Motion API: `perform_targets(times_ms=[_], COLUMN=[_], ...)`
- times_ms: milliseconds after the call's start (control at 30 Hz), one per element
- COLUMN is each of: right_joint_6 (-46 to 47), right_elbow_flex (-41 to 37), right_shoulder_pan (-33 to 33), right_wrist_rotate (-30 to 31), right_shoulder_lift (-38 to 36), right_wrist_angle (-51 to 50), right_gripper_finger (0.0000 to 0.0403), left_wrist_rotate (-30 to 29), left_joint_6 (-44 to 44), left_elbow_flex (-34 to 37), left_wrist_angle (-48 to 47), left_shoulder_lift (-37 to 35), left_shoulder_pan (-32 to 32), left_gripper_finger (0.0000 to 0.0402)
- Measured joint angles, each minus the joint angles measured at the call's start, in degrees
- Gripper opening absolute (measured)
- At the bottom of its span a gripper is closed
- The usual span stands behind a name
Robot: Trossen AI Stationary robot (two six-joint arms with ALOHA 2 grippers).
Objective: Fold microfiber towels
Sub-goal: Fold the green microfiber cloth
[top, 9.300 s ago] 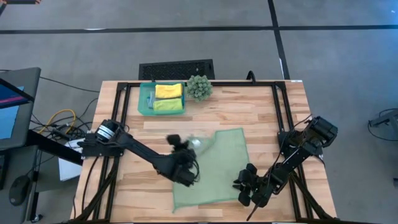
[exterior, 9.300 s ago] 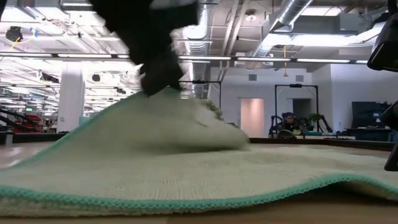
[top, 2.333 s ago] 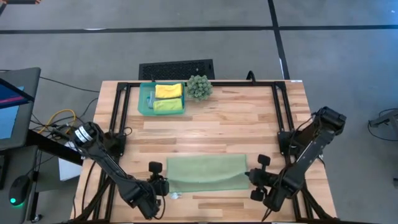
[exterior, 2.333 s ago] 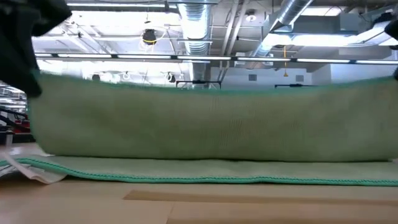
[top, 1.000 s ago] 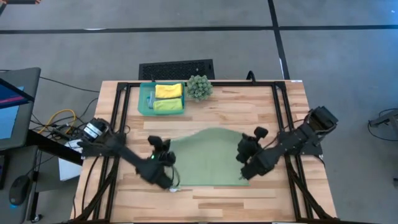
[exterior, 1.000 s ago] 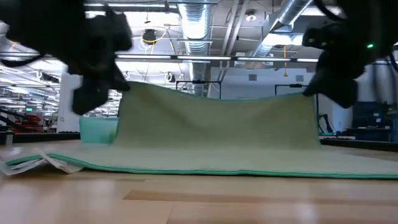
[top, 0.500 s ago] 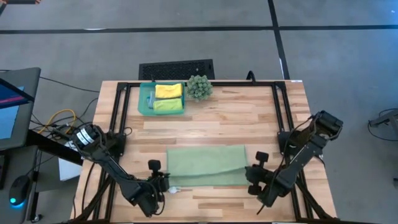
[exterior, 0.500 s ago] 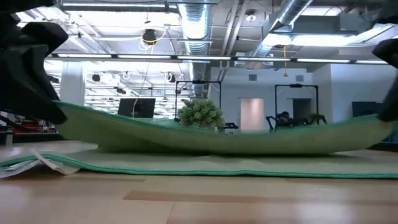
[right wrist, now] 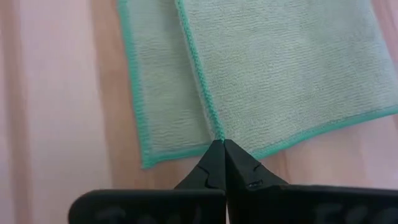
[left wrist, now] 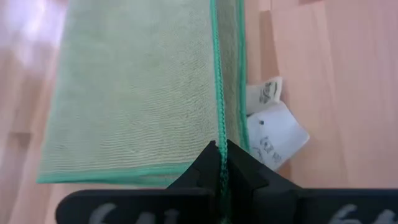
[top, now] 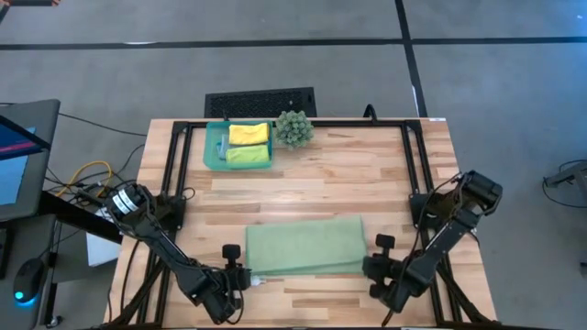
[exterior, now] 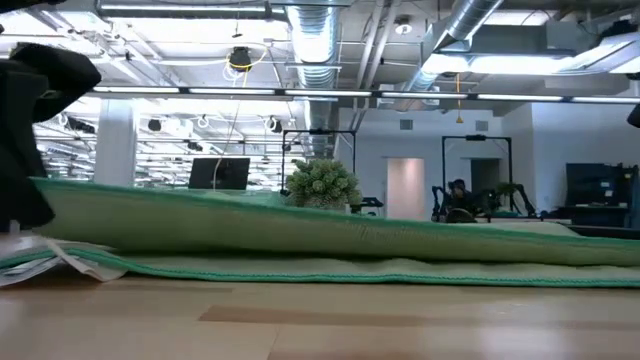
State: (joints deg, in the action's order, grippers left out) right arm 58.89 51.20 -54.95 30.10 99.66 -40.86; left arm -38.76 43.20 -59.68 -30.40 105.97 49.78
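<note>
The pale sage towel (top: 305, 246) is now lying doubled over on the near half of the counter (top: 385, 174), where a second ago its far edge was being carried high in the air and swung toward the front. That top layer is settling down as I watch; from table height it is sloping low across the bottom layer rather than standing up like a curtain.

The left pincer (left wrist: 221, 151) is clamped shut on the teal-stitched edge of the upper layer at the towel's left front corner, just beside the white care label (left wrist: 271, 127) poking out from underneath. The right pincer (right wrist: 220, 148) is closed on the matching edge at the right front corner. Both are sitting low near the front of the counter, one at each end of the towel.

The top edge is not landing quite flush: a strip of the lower layer is showing beyond it at each held corner. So the first fold looks to be essentially made, though a little short of even, and the towel would seem ready for release and a second fold.

The yellow towel (top: 248, 134) and lime green towel (top: 248, 155) are sitting folded in the teal tray (top: 213, 148) at the back, next to the spiky plant (top: 293, 128).
</note>
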Motion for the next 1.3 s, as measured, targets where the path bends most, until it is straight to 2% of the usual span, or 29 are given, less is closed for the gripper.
perform_targets(times_ms=[233,333,467,800,1100,1300], right_joint_6=[1.8,1.8,-0.1,-0.4,-1.0,-2.8], right_elbow_flex=[1.1,1.7,1.7,1.7,1.7,1.7], right_shoulder_pan=[-0.6,-0.5,-0.6,-0.5,0.2,1.8], right_wrist_rotate=[0.5,0.6,0.6,1.5,2.4,3.0], right_shoulder_lift=[0.0,0.0,0.0,0.0,0.0,0.0], right_wrist_angle=[1.6,4.1,7.2,8.3,10.2,10.8], right_gripper_finger=[0.0008,0.0008,0.0008,0.0008,0.0008,0.0008], left_wrist_rotate=[1.6,3.0,1.7,1.0,0.1,-2.3], left_joint_6=[0.4,1.8,5.4,5.5,1.3,0.8], left_elbow_flex=[0.0,0.0,0.0,0.0,-3.9,-6.7], left_wrist_angle=[-0.6,-4.2,-8.6,-8.6,-10.4,-16.9], left_shoulder_lift=[0.0,0.0,0.0,0.0,0.1,0.1], left_shoulder_pan=[0.0,0.0,0.0,0.0,0.0,0.1], left_gripper_finger=[0.0000,0.0000,0.0000,0.0000,0.0000,0.0000])
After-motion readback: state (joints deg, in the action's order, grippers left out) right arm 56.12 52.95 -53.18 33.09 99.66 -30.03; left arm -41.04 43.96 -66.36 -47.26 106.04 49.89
